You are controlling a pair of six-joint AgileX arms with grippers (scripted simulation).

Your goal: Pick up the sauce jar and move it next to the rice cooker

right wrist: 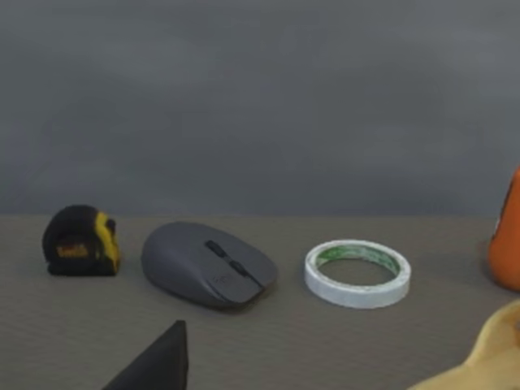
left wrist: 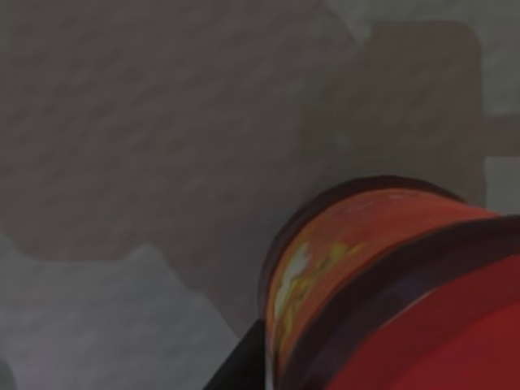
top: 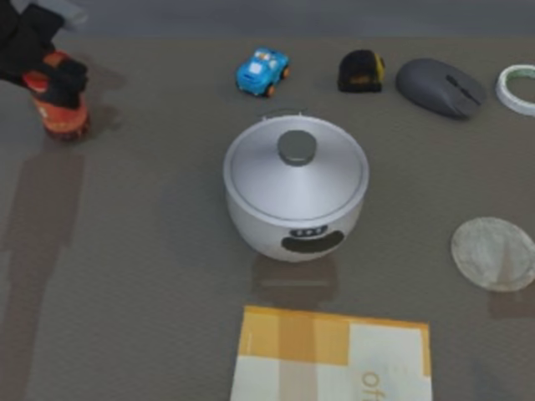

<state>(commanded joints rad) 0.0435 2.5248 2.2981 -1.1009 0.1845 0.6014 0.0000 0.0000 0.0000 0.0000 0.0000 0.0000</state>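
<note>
Grasping the jar (top: pixel 60 107) between the left gripper (top: pixel 52 79) fingers at far left, well apart from the cooker (top: pixel 295 188); carry and placement remaining, right arm unseen.

Rice cooker (top: pixel 294 188): brushed metal lid, satin sheen; body smooth, white-silver. Sauce jar (left wrist: pixel 382 284), in the left gripper (top: pixel 52 77): glossy lid, printed label. Table (top: pixel 125 251): matt, faintly reflective. Computer mouse (right wrist: pixel 207 264): matt grey plastic. Tape roll (right wrist: pixel 357 273): smooth.
</note>
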